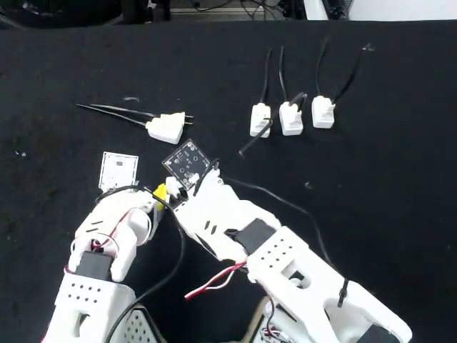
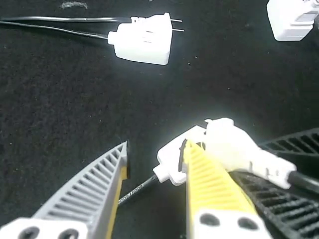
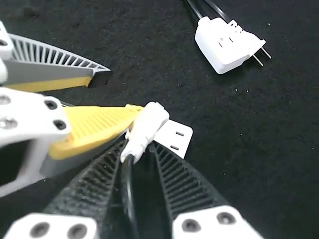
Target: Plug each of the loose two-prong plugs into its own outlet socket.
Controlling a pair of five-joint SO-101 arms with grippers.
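two tools meet: right tool clamped on plug in r wrist view, left tool spread apart; high view adds 3 white plugs.

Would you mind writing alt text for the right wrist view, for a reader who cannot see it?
The black-fingered right gripper holds a white plug at a white outlet socket on the black table. The open left gripper stands close, its yellow finger right beside the plug. A loose two-prong plug lies farther off.
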